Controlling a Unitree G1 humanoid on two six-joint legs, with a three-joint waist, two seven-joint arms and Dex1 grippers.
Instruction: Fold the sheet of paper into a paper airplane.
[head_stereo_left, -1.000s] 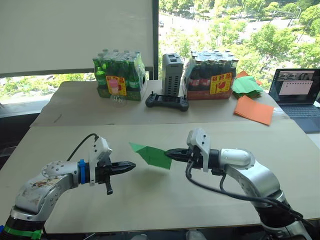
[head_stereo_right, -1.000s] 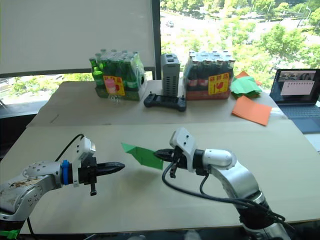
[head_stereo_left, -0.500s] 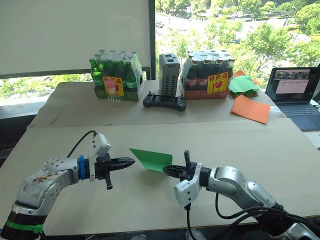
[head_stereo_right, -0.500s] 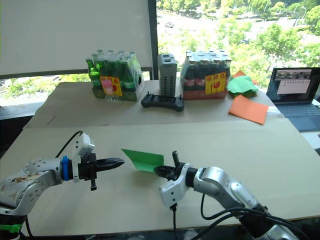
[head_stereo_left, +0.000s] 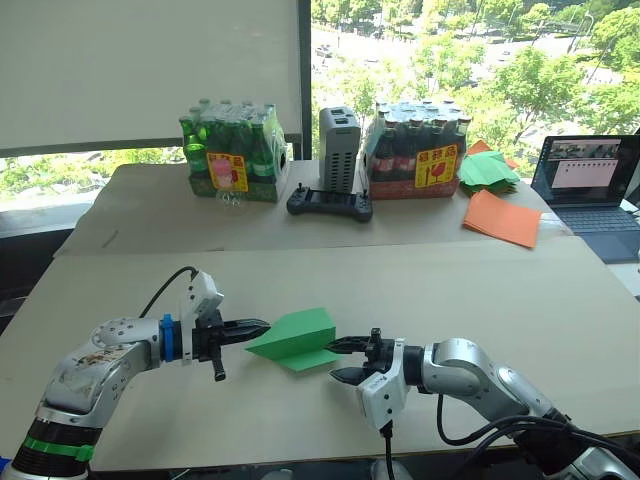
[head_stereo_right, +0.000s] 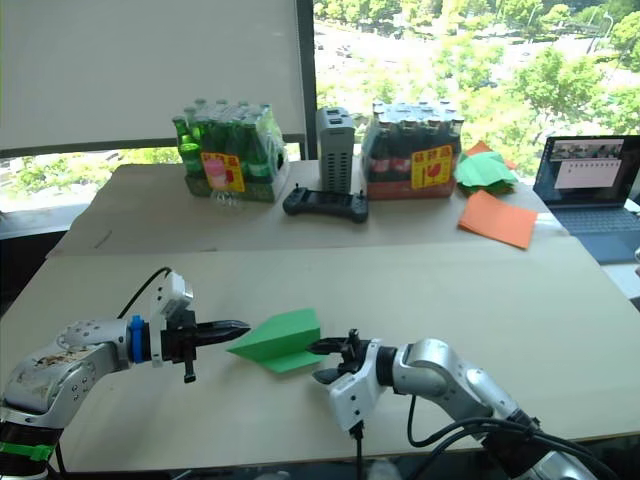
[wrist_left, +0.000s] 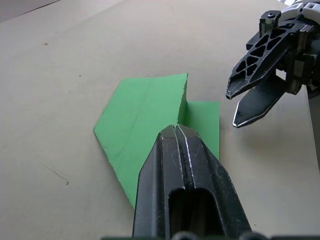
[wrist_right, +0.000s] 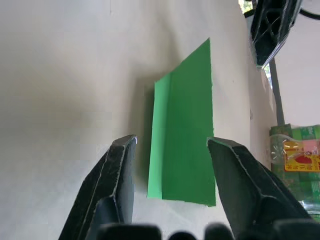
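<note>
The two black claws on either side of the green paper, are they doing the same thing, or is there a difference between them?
The left gripper has its fingers pressed shut, while the right gripper has its fingers spread open.
The left gripper's tip sits at the edge of the paper airplane; the right gripper holds nothing, the paper's near end lying just ahead of its open fingers.
Both are black, two-fingered, and point toward the paper from opposite sides.

Two pale tan benches: near bench (head_stereo_left: 560, 300) bare-topped, far bench (head_stereo_left: 150, 215) carrying green bottle pack (head_stereo_left: 236, 150), dark bottle pack (head_stereo_left: 420, 150), grey box (head_stereo_left: 340, 148), black controller (head_stereo_left: 330, 204), orange sheets (head_stereo_left: 505, 217), green paper stack (head_stereo_left: 490, 170). Open laptop (head_stereo_left: 590, 185) at right. White blind (head_stereo_left: 150, 65) over left window; sunlit trees (head_stereo_left: 480, 50) beyond glass
</note>
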